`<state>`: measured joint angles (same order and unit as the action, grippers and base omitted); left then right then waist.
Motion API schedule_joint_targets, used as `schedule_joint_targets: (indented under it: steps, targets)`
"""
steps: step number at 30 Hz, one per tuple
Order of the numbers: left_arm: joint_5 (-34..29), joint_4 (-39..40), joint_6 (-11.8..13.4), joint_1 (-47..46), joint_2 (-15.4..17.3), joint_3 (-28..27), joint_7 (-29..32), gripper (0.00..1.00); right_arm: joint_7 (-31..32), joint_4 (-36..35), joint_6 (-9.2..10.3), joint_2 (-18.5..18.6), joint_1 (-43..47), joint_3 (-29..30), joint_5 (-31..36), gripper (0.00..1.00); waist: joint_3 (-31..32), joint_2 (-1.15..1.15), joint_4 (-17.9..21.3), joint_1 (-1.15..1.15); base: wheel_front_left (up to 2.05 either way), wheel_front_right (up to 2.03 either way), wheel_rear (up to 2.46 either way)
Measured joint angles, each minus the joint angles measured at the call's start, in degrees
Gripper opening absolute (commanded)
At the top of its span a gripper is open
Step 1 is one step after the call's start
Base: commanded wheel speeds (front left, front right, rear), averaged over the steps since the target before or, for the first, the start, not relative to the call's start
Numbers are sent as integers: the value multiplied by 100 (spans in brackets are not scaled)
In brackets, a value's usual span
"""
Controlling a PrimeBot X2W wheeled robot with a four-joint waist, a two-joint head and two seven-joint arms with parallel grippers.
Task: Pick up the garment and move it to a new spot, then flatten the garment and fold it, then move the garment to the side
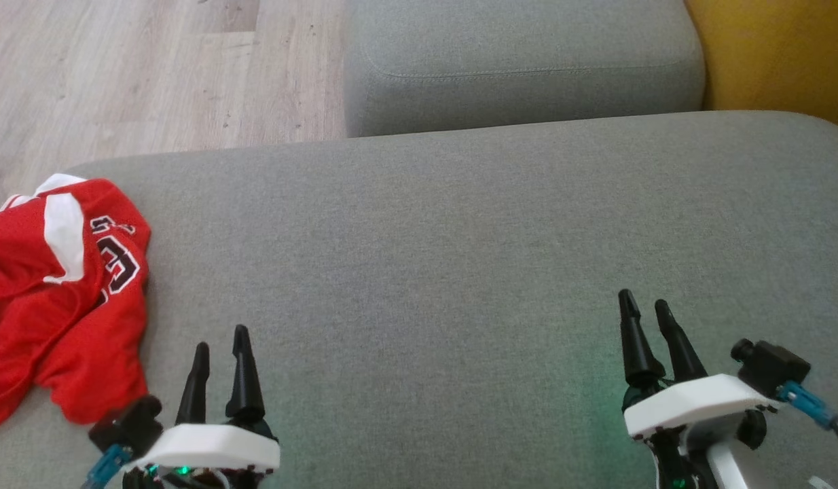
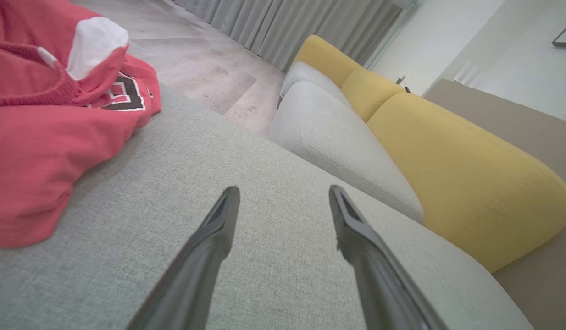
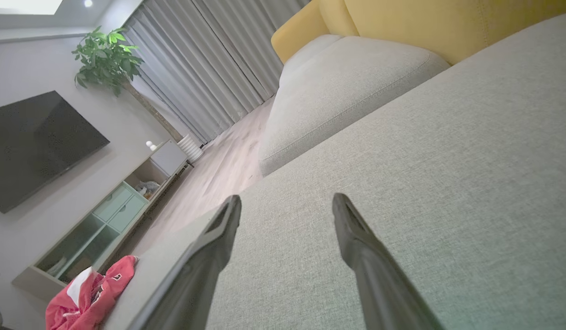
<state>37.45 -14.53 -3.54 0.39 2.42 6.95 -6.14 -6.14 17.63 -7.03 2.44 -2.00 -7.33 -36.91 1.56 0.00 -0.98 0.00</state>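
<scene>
The garment is a red jersey with white trim and dark lettering, crumpled at the left edge of the grey sofa cushion. It also fills the upper left of the left wrist view and lies small at the lower left of the right wrist view. My left gripper hovers open just right of the garment's lower hem, with nothing between its fingers. My right gripper is open and empty over bare cushion far to the right.
A second grey cushion lies beyond the near one, with yellow back cushions at the right. Wooden floor runs past the cushion's left and far edges. A TV, a low cabinet and a plant line the wall.
</scene>
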Motion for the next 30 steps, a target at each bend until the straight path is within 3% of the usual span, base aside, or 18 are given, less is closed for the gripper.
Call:
schedule_joint_targets:
  steps: [24,30]
  targets:
    - [-1648,-22,44,-3,3,214,-410,100,-402,232,-1,0,-1,-45,1784,100,73,0,1,0,0,0,0]
    - [-2073,-172,160,-12,3,268,-511,100,-505,269,-1,0,-2,-42,2167,100,78,0,12,0,0,0,0]
